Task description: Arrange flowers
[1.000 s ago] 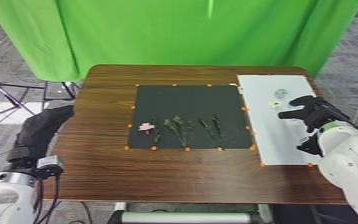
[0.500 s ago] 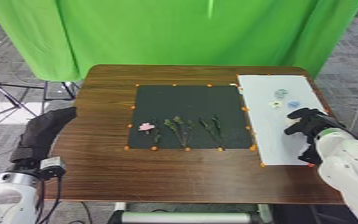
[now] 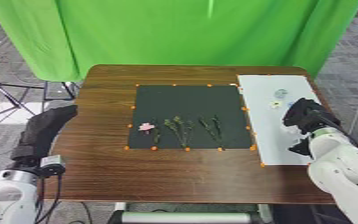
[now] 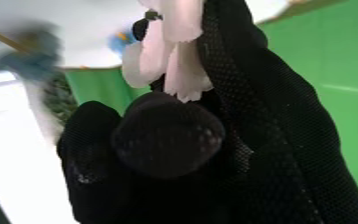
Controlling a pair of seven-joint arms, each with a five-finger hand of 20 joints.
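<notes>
In the head view, the right hand (image 3: 309, 115) is held above the white sheet (image 3: 278, 150), which is laid on the right side of the brown table (image 3: 104, 170). Near that hand, 3 flowers are seen on the sheet: 1 pale teal flower (image 3: 281, 93), 1 cream flower (image 3: 276, 104) and 1 blue flower (image 3: 292, 104), the last partly covered by the glove. To the left of the sheet, a black mat (image 3: 184, 97) is bordered by orange markers (image 3: 188, 149). On its near part, 1 pink flower (image 3: 146, 127) is set leftmost, followed by 1 small green sprig (image 3: 157, 136) and 2 larger bunches of green stems (image 3: 180, 129), which are spread side by side. The left hand (image 3: 49, 125) is held at the table's left edge, well apart from the mat, with its fingers extended.

In the right wrist view, a white flower (image 4: 171, 60) is gripped by the right hand, its soft petals pinched among the curled gloved fingers. Beyond it, the blue flower is seen blurred, and a green curtain is shown behind.
</notes>
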